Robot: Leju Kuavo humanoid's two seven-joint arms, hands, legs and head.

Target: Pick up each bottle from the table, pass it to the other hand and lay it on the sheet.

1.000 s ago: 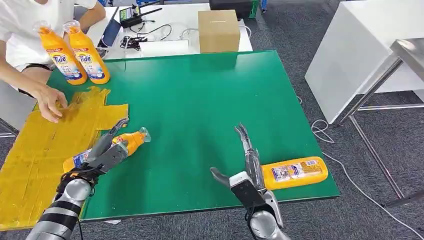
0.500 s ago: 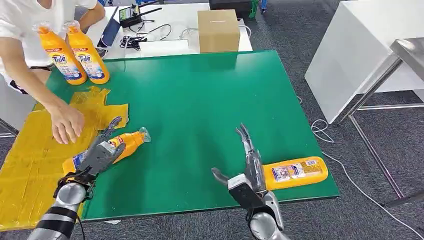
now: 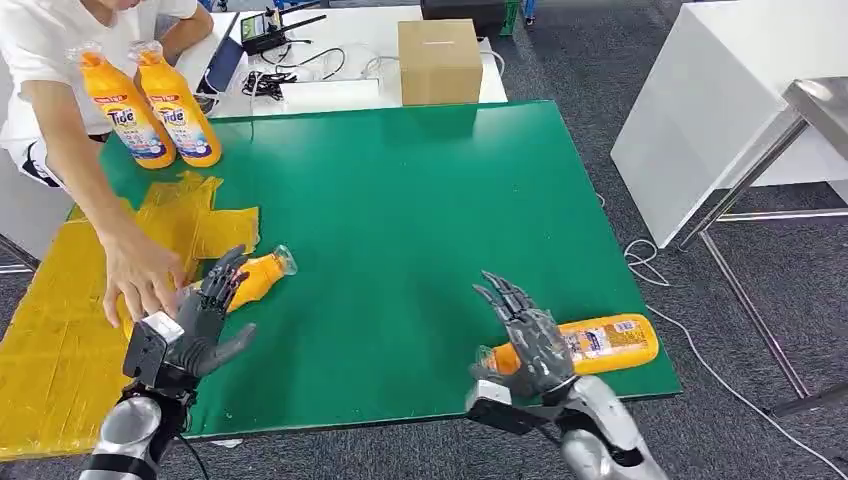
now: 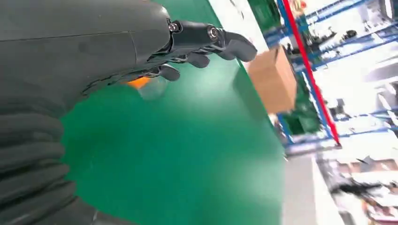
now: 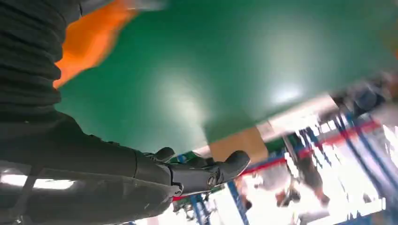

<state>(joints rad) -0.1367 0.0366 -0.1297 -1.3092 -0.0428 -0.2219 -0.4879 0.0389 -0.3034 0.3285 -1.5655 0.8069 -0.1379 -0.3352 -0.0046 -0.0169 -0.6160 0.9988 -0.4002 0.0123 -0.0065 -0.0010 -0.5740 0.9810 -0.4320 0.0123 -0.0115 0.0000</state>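
An orange bottle (image 3: 256, 277) lies on the green table (image 3: 400, 220) at the edge of the yellow sheet (image 3: 60, 300), cap pointing right. My left hand (image 3: 195, 322) hovers just short of it with fingers spread, holding nothing; in the left wrist view the fingers (image 4: 211, 37) reach over the bottle's cap end (image 4: 143, 84). A person's hand (image 3: 140, 280) reaches to the bottle's base. A second orange bottle (image 3: 598, 343) lies near the front right edge. My right hand (image 3: 525, 340) is palm-down over its left end, fingers spread. That bottle (image 5: 89, 42) is a blur in the right wrist view.
Two more orange bottles (image 3: 125, 112) (image 3: 182, 108) stand upright at the table's far left corner, next to the person. A cardboard box (image 3: 438, 60) sits behind the table's far edge. A white table (image 3: 700, 110) and a metal frame stand to the right.
My left hand has risen slightly, still open beside the bottle. The person's hand has slid along the sheet to the bottle. My right hand has turned palm-down over the right bottle's end.
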